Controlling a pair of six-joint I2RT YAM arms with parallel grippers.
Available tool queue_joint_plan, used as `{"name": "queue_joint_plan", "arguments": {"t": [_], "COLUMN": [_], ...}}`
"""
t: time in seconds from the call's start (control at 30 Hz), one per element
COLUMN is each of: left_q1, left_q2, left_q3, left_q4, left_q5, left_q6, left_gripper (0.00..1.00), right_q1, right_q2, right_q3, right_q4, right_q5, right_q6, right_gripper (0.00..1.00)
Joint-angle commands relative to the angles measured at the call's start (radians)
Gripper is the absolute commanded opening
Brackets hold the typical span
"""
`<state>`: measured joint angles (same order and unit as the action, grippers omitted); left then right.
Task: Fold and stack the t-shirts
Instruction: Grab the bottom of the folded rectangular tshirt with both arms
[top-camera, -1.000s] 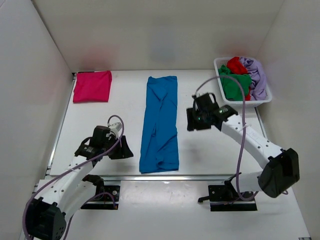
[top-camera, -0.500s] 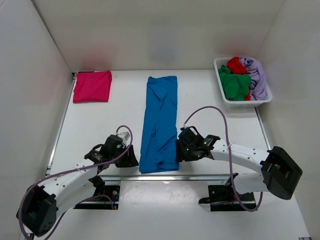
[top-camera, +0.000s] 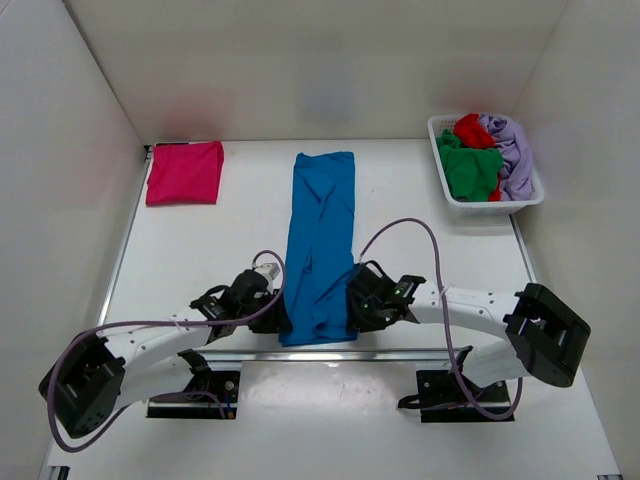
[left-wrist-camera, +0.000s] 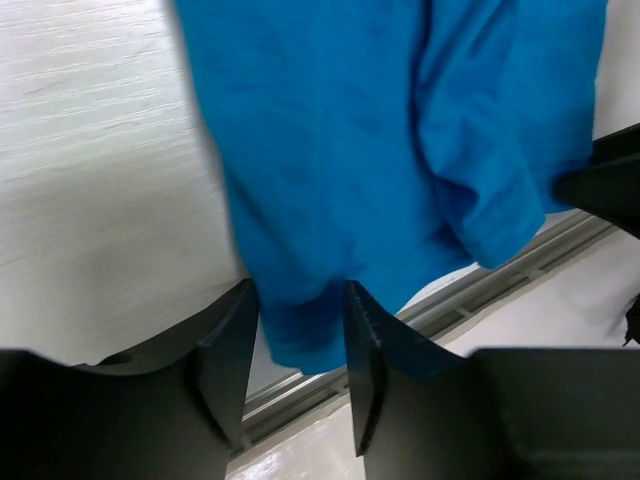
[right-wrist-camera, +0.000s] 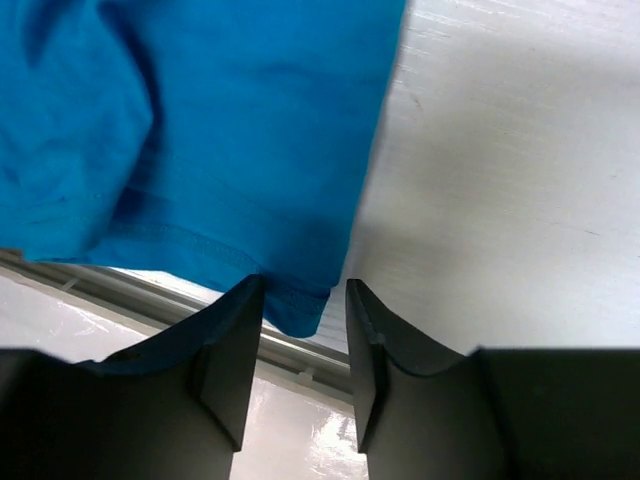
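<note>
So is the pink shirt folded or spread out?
Folded: the pink t-shirt lies as a compact rectangle, no sleeves showing.

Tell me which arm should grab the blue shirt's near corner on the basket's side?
Right. The right claw straddles that corner of the blue shirt, fabric between its fingers. The left claw sits at the other near corner, away from the basket.

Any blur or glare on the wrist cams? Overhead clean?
Left wrist: blue t-shirt edge smeared, end effector fingers soft and dark. Right wrist: hem stitching sharp, soft shadow on the table, mild glare below the rail. Top external: even light, faint pink cast on the wall by the magenta t-shirt.
</note>
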<state>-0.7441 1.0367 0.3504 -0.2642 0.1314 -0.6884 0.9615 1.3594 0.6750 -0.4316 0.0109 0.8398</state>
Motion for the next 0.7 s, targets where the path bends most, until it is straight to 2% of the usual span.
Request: {"name": "queue_joint_plan", "arguments": {"t": [0.0,0.07,0.1,0.13,0.17,0.2,0.37,0.53,0.67], "left_q1": [-0.017,-0.021,-0.015,-0.018,-0.023,-0.027,-0.047,-0.026,-0.060], "left_q2": [0.029,0.028,0.029,0.026,0.034,0.040,0.053,0.046,0.072], "left_q3": [-0.017,-0.025,-0.028,-0.034,-0.034,-0.028,0.027,0.088,0.117], "left_q4": [-0.012,-0.013,-0.013,-0.015,-0.007,-0.019,-0.110,-0.214,-0.250], "left_q5": [-0.033,-0.041,-0.032,-0.029,-0.021,-0.009,-0.003,0.011,0.065], "left_q6": [-0.013,-0.017,-0.019,-0.019,-0.019,-0.022,0.000,0.058,0.055], "left_gripper": [0.49,0.46,0.38,0.26,0.06,0.00,0.00,0.00,0.00], "right_q1": [0.006,0.009,0.010,0.006,0.002,0.006,0.040,0.010,-0.015], "right_q2": [0.009,0.007,0.006,0.006,0.001,-0.003,-0.048,-0.155,-0.174], "right_q3": [0.005,-0.020,-0.032,-0.035,-0.040,-0.034,-0.011,-0.038,-0.031], "right_q4": [0.022,0.043,0.048,0.059,0.062,0.042,-0.035,-0.090,-0.127], "right_q5": [-0.002,-0.038,-0.051,-0.066,-0.071,-0.084,-0.101,-0.137,-0.170], "right_q6": [0.025,0.028,0.024,0.025,0.024,0.019,0.010,-0.014,-0.047], "right_gripper": [0.35,0.30,0.18,0.11,0.04,0.01,0.00,0.00,0.00]}}
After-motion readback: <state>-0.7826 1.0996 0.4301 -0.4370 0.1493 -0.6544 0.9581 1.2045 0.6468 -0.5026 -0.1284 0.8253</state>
